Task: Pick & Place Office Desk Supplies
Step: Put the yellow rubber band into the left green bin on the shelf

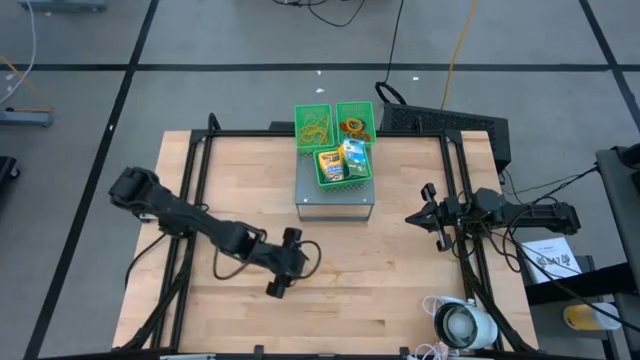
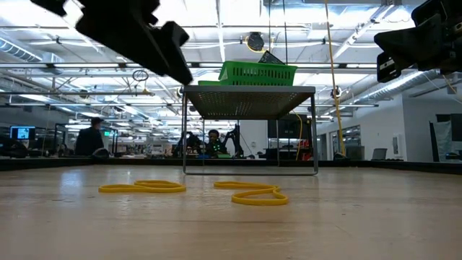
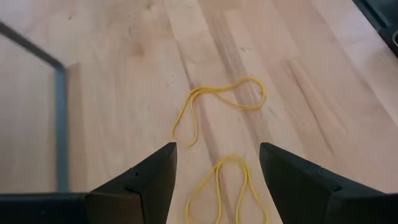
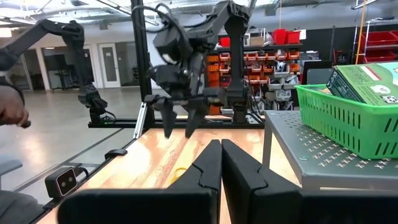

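Note:
Two loose yellow rubber bands lie flat on the wooden table: one (image 3: 219, 99) ahead of my left gripper, the other (image 3: 227, 188) below the gap between its fingers; the low view shows them too (image 2: 142, 187) (image 2: 253, 193). My left gripper (image 3: 217, 149) (image 1: 285, 262) is open and hovers above them, clear of the table. My right gripper (image 4: 221, 149) (image 1: 425, 215) is shut and waits in the air at the table's right side. On a grey stand (image 1: 335, 200), green mesh bins hold tan rubber bands (image 1: 313, 125), coloured rings (image 1: 355, 128), a crayon box (image 1: 330, 165) and a green-white packet (image 1: 355, 157).
The grey metal stand (image 2: 249, 94) with the green bins (image 2: 258, 72) rises at the table's far middle. A white round device with cables (image 1: 462, 325) sits at the near right corner. Black frame rails (image 1: 195, 190) run along the left and right sides. People show in the room behind.

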Motion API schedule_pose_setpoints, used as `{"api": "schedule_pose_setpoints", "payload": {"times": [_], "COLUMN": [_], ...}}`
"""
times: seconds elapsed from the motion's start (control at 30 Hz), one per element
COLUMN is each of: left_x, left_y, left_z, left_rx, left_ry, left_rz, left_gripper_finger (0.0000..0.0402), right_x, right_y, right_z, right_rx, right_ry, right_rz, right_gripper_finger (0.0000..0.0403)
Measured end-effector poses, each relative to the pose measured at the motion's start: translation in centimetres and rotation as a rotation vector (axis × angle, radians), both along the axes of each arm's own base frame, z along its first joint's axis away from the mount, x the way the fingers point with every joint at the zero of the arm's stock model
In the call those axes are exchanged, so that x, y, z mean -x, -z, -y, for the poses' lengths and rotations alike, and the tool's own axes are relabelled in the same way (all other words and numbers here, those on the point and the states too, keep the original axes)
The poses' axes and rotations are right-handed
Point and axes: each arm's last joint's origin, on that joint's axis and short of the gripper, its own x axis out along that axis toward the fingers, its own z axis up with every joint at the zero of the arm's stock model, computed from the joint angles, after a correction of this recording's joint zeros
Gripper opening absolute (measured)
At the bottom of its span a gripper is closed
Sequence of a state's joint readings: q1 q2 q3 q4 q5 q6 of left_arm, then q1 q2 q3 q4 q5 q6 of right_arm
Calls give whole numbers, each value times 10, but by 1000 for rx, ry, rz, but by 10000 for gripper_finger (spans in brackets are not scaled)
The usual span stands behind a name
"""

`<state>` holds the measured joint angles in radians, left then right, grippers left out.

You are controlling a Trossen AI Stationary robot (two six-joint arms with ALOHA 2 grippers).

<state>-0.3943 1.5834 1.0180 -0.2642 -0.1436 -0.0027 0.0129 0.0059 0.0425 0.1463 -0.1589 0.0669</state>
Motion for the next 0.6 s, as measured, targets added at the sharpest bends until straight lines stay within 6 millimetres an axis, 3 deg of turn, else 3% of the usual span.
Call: {"api": "schedule_pose_setpoints", "payload": {"times": [0.3, 0.43, 0.6], "left_x": [-32, -31, -23], "left_y": [49, 63, 70], "left_z": [2, -3, -5], "left_rx": [8, 94, 71], "left_ry": [22, 18, -21], "left_rz": [-10, -122, -232], "left_gripper_finger": [239, 239, 239], "right_x": [0, 0, 0], "right_y": [0, 0, 0], "right_z": [0, 0, 0], "right_rx": [0, 0, 0], "right_ry": [0, 0, 0], "right_rz": [0, 0, 0], "right_gripper_finger": [0, 0, 0]}}
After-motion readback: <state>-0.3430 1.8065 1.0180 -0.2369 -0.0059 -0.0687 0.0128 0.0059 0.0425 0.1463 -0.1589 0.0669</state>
